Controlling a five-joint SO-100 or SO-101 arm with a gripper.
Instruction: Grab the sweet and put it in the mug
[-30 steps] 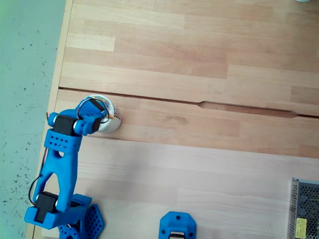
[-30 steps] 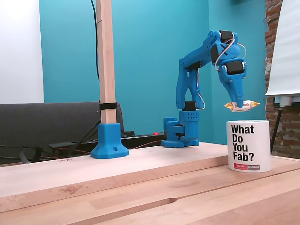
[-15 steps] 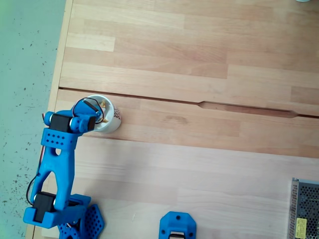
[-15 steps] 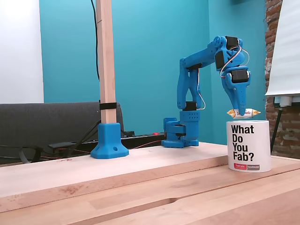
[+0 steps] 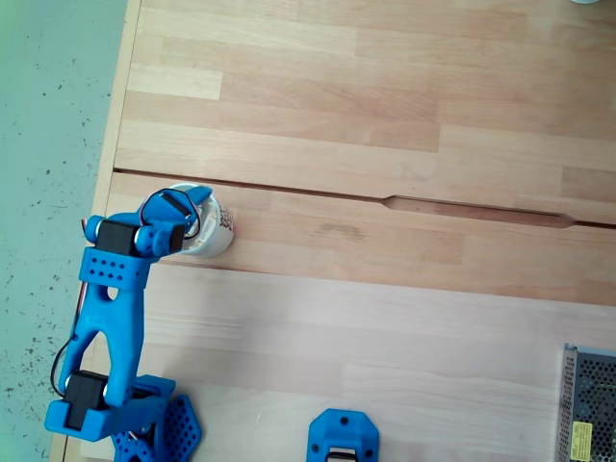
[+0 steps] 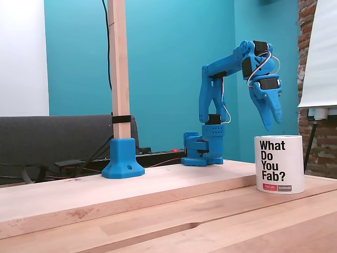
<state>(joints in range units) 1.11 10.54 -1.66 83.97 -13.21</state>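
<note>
The white mug (image 6: 279,163) with black "What Do You Fab?" lettering stands on the wooden table at the right of this fixed view. In the top-down fixed view the mug (image 5: 219,231) sits near the table's left edge, partly covered by the blue arm. My blue gripper (image 6: 272,125) hangs just above the mug's mouth, pointing down, open, with nothing between its fingers. From above, the gripper (image 5: 189,218) is over the mug's opening. The sweet is hidden from both fixed views.
A wooden post in a blue base (image 6: 122,161) stands left of the arm's base (image 6: 202,150); that blue base (image 5: 342,438) is at the bottom edge from above. A metal mesh box (image 5: 589,404) sits at the bottom right. The table's left edge (image 5: 108,144) is close to the mug.
The sweet was held above the mug's rim; now the fingers have opened and the sweet is gone from between them. The arm has barely moved.
</note>
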